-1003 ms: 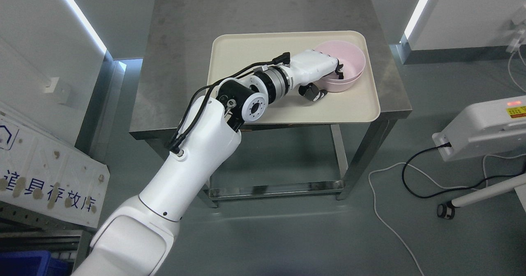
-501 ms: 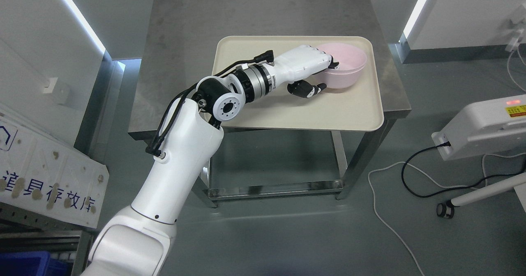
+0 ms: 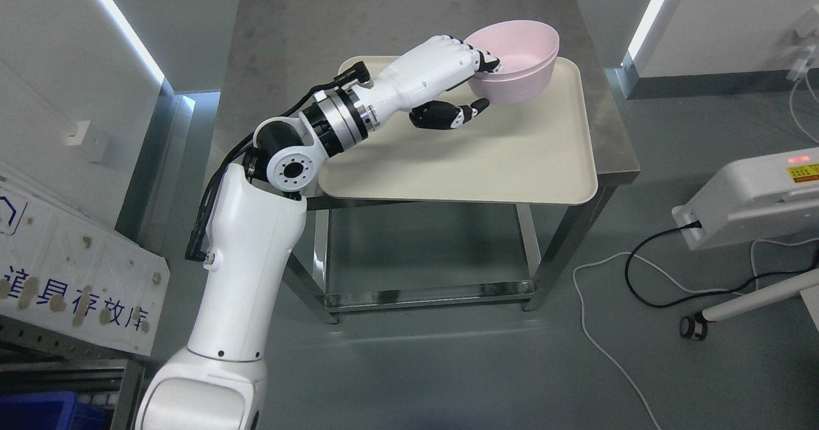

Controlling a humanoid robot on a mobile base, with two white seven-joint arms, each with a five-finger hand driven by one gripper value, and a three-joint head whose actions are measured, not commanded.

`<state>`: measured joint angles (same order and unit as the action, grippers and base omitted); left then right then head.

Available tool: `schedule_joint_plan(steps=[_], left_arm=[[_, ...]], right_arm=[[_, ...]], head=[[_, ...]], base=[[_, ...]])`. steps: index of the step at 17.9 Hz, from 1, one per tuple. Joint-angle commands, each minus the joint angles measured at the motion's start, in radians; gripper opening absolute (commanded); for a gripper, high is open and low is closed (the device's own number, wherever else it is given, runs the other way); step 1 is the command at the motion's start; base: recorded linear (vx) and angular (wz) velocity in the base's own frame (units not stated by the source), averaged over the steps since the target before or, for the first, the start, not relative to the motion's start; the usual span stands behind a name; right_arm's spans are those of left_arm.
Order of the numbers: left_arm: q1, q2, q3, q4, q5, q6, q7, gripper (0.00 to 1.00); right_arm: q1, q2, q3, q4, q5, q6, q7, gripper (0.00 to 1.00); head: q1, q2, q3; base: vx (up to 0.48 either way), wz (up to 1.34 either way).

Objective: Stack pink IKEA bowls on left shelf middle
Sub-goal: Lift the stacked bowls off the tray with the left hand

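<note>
Gripping two nested pink bowls [image 3: 517, 59] by their near rims, fingers inside and thumb beneath, the left hand [image 3: 462, 75] holds them above the tray [image 3: 512, 161], bowls at its far-right fingertips.

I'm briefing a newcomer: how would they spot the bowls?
Find the steel table with the cream tray. Above the tray's far right corner, the left hand grips two nested pink bowls by their rims, the only pink things there.
</note>
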<state>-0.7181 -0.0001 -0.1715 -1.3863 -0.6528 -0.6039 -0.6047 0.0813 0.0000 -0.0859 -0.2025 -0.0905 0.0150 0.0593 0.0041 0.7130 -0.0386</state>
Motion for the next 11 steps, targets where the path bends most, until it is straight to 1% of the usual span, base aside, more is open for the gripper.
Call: schedule_joint_plan(steps=[1, 3, 6, 11], left_arm=[[0.143, 0.018, 0.266, -0.235, 0.096, -0.059, -0.007, 0.01], [0.183, 0.018, 0.303, -0.246, 0.110, -0.101, -0.009, 0.01], [0.216, 0.018, 0.319, -0.249, 0.124, -0.152, -0.009, 0.01], [0.220, 0.018, 0.345, -0.272, 0.153, -0.165, -0.007, 0.02]], right_arm=[[0.000, -0.017, 0.000, 0.000, 0.000, 0.000, 0.002, 1.00], [0.000, -0.017, 0.000, 0.000, 0.000, 0.000, 0.002, 1.00], [0.000, -0.017, 0.000, 0.000, 0.000, 0.000, 0.002, 1.00], [0.000, -0.017, 0.000, 0.000, 0.000, 0.000, 0.001, 1.00]], head=[[0.0000, 0.000, 0.000], [0.0000, 0.000, 0.000], [0.0000, 0.000, 0.000], [0.0000, 0.000, 0.000]], base=[[0.000, 0.00], [0.000, 0.00], [0.000, 0.00], [0.002, 0.01]])
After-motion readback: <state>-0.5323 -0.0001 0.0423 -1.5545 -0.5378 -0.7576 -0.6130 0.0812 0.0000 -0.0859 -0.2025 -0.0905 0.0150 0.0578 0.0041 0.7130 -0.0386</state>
